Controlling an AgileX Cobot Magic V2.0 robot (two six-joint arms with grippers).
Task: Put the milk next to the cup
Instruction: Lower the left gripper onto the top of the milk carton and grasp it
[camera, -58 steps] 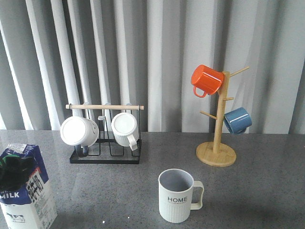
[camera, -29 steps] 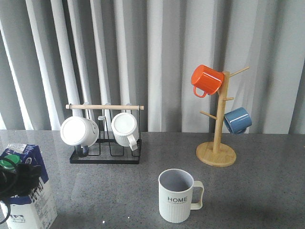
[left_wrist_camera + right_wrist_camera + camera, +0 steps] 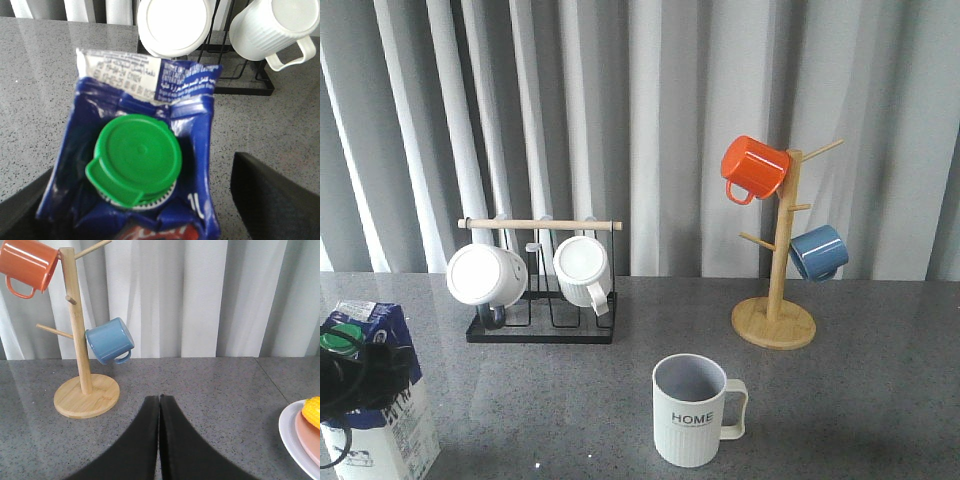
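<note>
1. Milk stands at the near left corner of the desk, well apart from the cup at near centre.
2. Compared with a second ago, the left gripper has moved lower around the carton's top; its jaws are apart, one on each side, and not clamped yet.
3. I judge that closing and lifting come next.
4. Right gripper waits with its jaws together.

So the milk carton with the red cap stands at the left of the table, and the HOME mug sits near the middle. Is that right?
Not quite: the cap on the milk carton is green, not red, as the left wrist view shows. The rest holds: the carton stands at the left and the HOME mug near the middle.
</note>
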